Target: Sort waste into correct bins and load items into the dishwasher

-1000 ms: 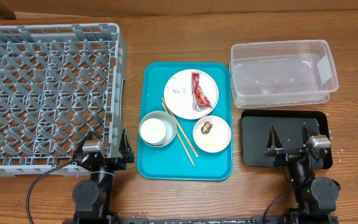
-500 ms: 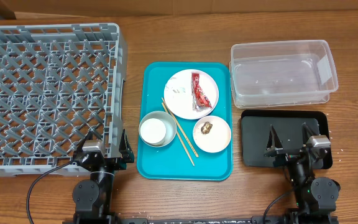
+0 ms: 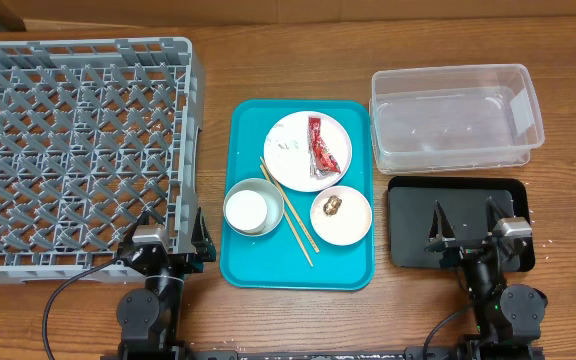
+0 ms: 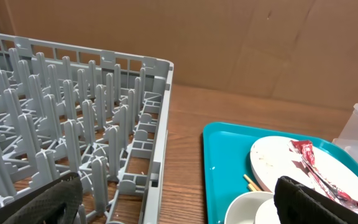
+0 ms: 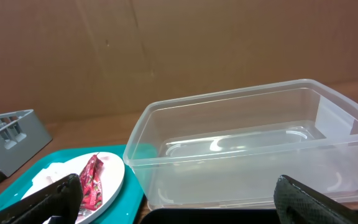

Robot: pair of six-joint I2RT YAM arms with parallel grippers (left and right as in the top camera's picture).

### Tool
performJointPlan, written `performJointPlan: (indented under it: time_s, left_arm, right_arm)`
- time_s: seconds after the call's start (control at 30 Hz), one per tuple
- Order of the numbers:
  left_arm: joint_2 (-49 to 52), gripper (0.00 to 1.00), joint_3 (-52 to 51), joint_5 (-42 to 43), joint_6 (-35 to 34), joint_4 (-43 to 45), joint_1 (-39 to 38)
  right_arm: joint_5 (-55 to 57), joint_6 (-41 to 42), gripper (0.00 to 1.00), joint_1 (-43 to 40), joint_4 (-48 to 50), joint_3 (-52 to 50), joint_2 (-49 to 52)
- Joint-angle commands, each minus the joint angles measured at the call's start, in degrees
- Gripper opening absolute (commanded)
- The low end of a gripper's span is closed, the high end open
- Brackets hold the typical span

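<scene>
Everything's on a brown wood-grain counter [image 3: 288,45], lit pretty evenly with no harsh shadows. Behind it a plain brown cardboard sheet [image 4: 260,43] stands as the back wall, with a few creases in it.

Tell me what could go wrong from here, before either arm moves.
1. The shiny red wrapper lies on the round white plate; racking the plate first could carry waste into the grey lattice dish rack.
2. The thin wooden chopsticks lie between the grey bowl and the small white dish; pinching them may nudge either.
3. The brown food lump sits loose in that dish; tilting could spill it onto the teal tray.
</scene>
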Motion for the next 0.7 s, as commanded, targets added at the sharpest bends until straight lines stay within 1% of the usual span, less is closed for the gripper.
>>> performJointPlan:
  time_s: [0.0,0.6,0.67]
  left_arm:
    - [-0.44,1.0,-0.11,0.26,0.92,0.0,-0.42]
    - [-0.44,1.0,-0.11,-0.55,0.92,0.24,-0.39]
    - [-0.37,1.0,-0.11,0.31,0.92,0.02,-0.39]
  right_arm:
    - [0.52,-0.17,1.0,-0.15,0.22,-0.57,-0.46]
    - [0.96,-0.17,1.0,-0.15,0.17,-0.57,-0.46]
    - [0.94,-0.15,1.0,-0.15,0.2,-0.57,-0.46]
